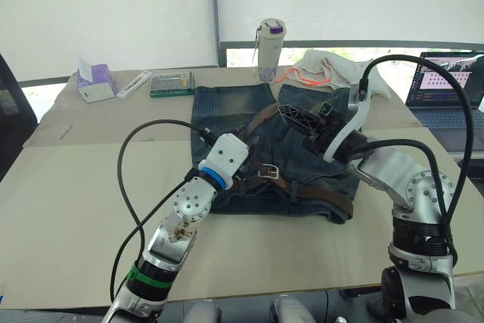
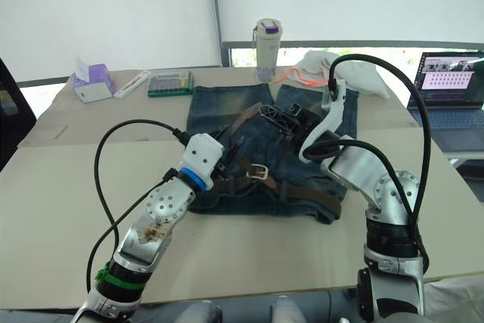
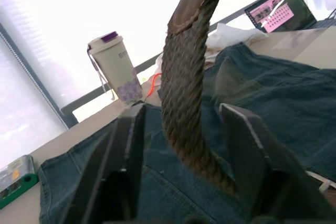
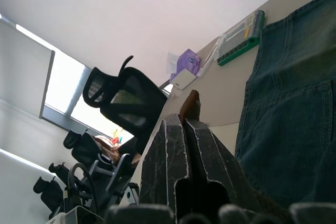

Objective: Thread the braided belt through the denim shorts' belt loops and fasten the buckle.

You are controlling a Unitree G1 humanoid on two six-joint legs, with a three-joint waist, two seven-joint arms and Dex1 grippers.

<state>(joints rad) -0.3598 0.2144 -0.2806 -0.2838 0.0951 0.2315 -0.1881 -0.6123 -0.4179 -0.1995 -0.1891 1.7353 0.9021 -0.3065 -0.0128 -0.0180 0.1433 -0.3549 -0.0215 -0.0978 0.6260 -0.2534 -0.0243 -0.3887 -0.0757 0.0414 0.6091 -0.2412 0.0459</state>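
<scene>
A pale beige table (image 1: pixel 76 187) carries the denim shorts (image 1: pixel 227 111) near its far edge, a tumbler (image 1: pixel 269 49) and cream cloth (image 1: pixel 333 66) behind them, a tissue box (image 1: pixel 96 83) and green case (image 1: pixel 172 83) towards the far left corner, a laptop (image 1: pixel 446 81) at the right edge

Bright daylight floods through the window blinds (image 1: pixel 113 13); wrist views glare white; near fingers look perhaps slightly blurred.

Laptop (image 1: pixel 454 85) cut by frame edge (right side); belt loops indiscernible.
</scene>
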